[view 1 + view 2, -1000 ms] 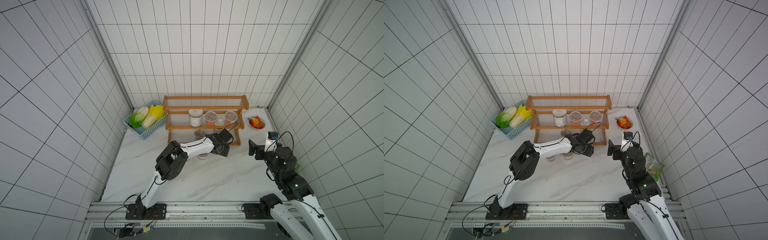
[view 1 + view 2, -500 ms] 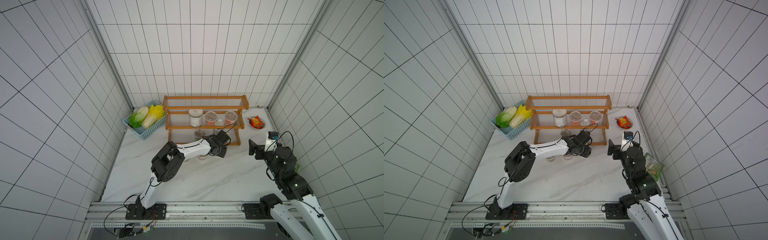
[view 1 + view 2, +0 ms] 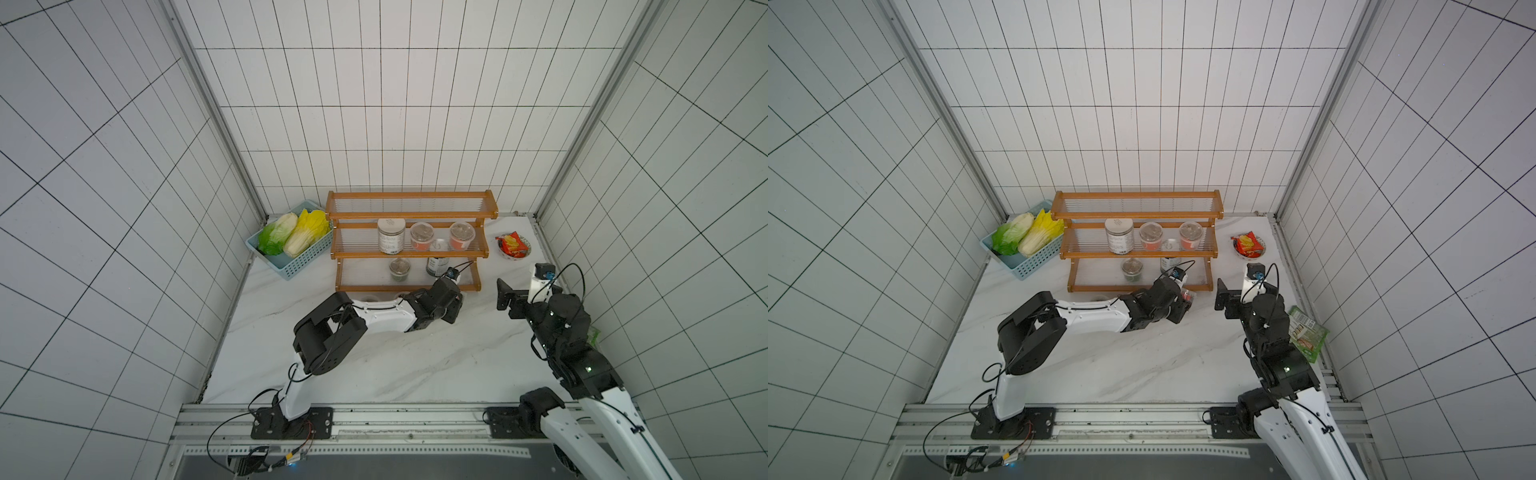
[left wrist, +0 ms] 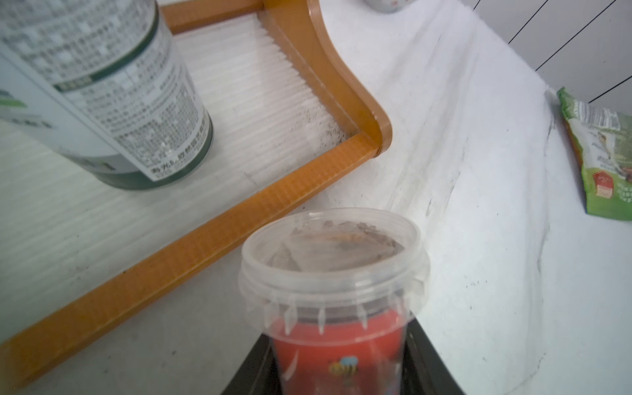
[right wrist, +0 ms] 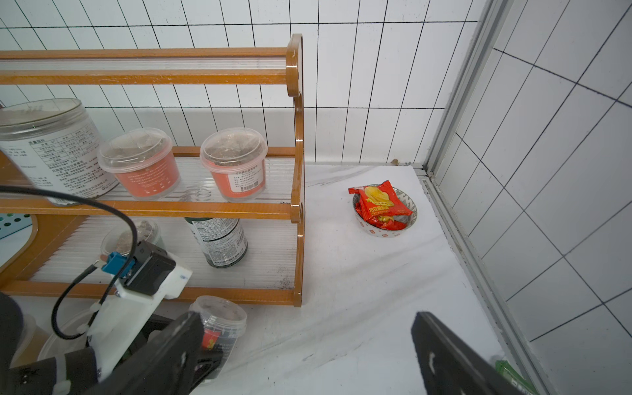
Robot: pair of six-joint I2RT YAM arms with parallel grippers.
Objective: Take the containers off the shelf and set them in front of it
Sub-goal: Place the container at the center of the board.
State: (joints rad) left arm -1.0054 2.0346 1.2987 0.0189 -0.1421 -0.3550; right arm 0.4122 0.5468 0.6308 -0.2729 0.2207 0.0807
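White tile on every wall, pale marbled tabletop [image 3: 415, 374] underneath. Far to the left of the left gripper [image 4: 338, 342], against the wall: light blue basket [image 3: 303, 262] with two cabbages [image 3: 299, 232]. Straight beyond that gripper's jaws: shelf [image 3: 409, 215], three stepped tiers in an orange-brown frame. On the middle tier, left to right, all upright: white-labelled jar [image 3: 391, 236], first red cup [image 3: 422, 241], second red cup [image 3: 461, 235]. On the bottom tier: green cup [image 3: 400, 269] beyond and to the left of the jaws, dark jar [image 3: 437, 265] just beyond them. On the tabletop in front of the shelf, left of the jaws and half hidden behind the arm: lidded cup [image 3: 371, 298], contents unreadable. Left jaws closed on the held red cup [image 4: 337, 290], clear lid upward, black fingers [image 4: 251, 372] tight against both flanks; sits off the shelf, just in front of its right front corner; resting on the tabletop or lifted, cannot tell. Well apart to the right: right gripper [image 5: 307, 318], jaws spread wide, gripping nothing, facing the shelf's right end. Beyond those jaws, near the corner: small bowl [image 5: 383, 232] with a red packet [image 5: 379, 201]. Right of them, by the table edge: green packet [image 3: 1306, 332].
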